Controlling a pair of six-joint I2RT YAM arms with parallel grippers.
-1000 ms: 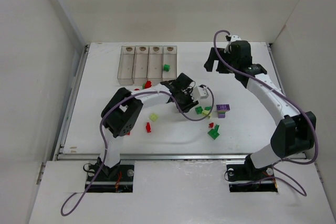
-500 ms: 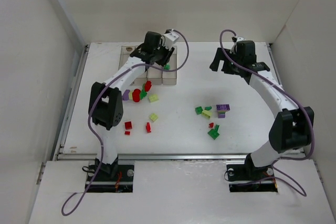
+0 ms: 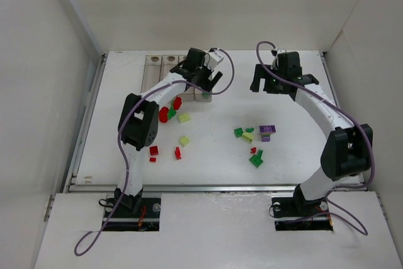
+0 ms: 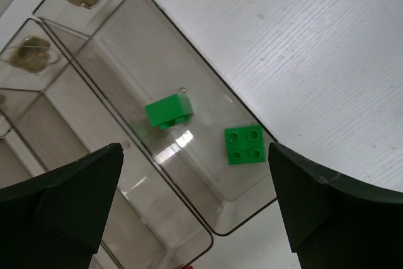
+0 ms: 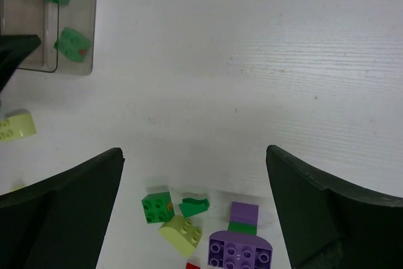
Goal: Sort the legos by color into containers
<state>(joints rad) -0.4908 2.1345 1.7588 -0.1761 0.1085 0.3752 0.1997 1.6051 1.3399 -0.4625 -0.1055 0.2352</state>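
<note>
**Left gripper [image 4: 194, 148] hangs empty over the green bin, its delivery apparently made**

Its fingers stand wide apart above the rightmost bin [image 4: 126, 48] of the clear containers [image 3: 162, 61], where two bright green bricks [image 4: 169, 110] lie on the floor, one flat with four studs up [image 4: 245, 145]. The right gripper [image 5: 194, 150] is also spread and carrying nothing, well apart from the bins at the far side of the table [image 3: 296, 137]. A mixed cluster lies below it: a green brick [image 5: 157, 208], a pale yellow-green brick [image 5: 181, 230] and a purple brick [image 5: 239, 250]. Red pieces [image 3: 153, 150] are strewn nearer the left arm. The next move likely calls for a precise pinch on one tiny brick, clear of its neighbours.
</note>
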